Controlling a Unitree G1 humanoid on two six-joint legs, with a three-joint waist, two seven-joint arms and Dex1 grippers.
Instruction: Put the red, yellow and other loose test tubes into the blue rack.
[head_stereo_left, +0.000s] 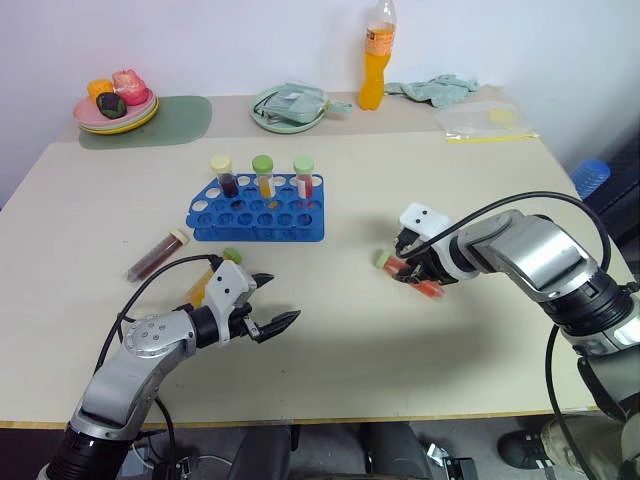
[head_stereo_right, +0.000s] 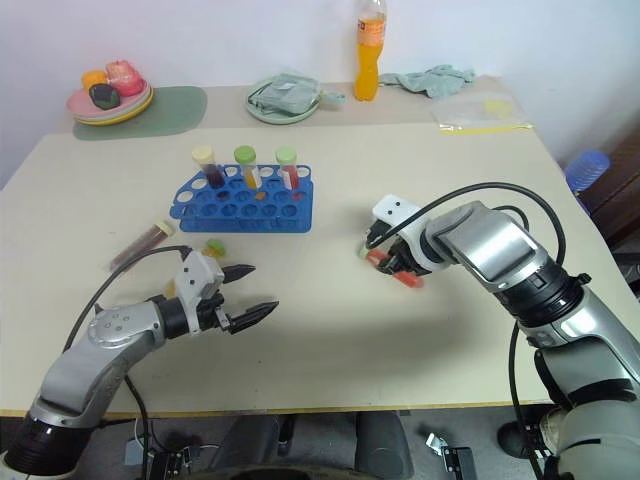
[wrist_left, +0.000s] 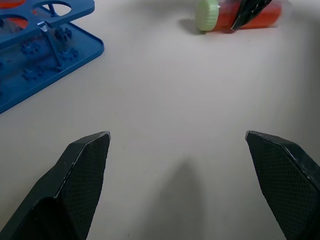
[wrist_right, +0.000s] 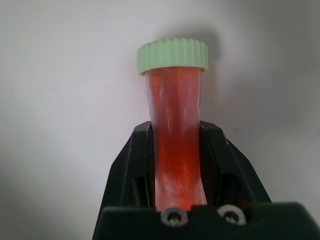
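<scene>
**Right gripper clamps the red tube on the desk**

The right gripper (head_stereo_left: 418, 272) has its fingers clenched around the red test tube (wrist_right: 175, 135), which lies on the desk (head_stereo_left: 400, 380) to the right of the blue rack (head_stereo_left: 256, 213), well apart from it. The right wrist view shows the two fingers pressing on the lower half of the tube's body, with the pale green screw cap (wrist_right: 172, 54) sticking out free beyond them.

The tube is a short clear cylinder filled with red-orange liquid. It looks light and rigid, probably plastic, with a smooth round wall that could slip or roll under a loose pinch. Holding it across the mid-body, clear of the cap, seems the sound choice, because the bottom end must stay free to enter a rack hole.

The left gripper (head_stereo_left: 264, 305) hovers over the desk with its fingers spread wide and nothing between them. Near it lie a yellow tube (head_stereo_left: 210, 278) and a dark red tube (head_stereo_left: 158, 254) with a cream cap, both still loose. Three capped tubes already stand in the rack's back row.
</scene>
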